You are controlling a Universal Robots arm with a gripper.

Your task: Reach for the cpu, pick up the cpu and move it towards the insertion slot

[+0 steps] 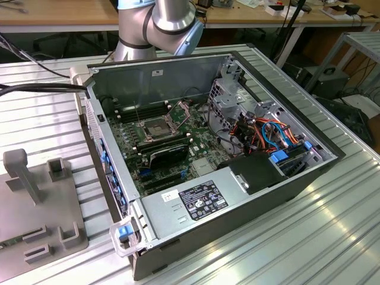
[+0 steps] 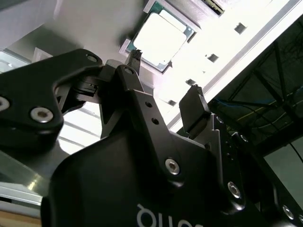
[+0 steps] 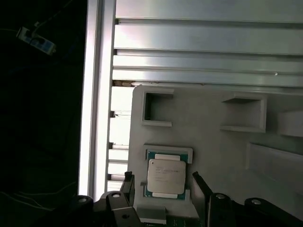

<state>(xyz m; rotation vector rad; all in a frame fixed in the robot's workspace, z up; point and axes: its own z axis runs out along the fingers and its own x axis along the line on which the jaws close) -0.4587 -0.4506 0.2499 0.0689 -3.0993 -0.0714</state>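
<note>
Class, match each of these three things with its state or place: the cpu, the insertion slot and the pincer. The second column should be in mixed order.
Things:
1. cpu
2. insertion slot
3. pincer

States or places:
A. open, holding nothing
B. lying flat in a recess of the grey holder
C. inside the open computer case

Pairs: 1-B; 2-C; 3-A

Silver, blue-capped arm (image 1: 169, 21); black, screw-studded gripper (image 2: 163, 73).
</note>
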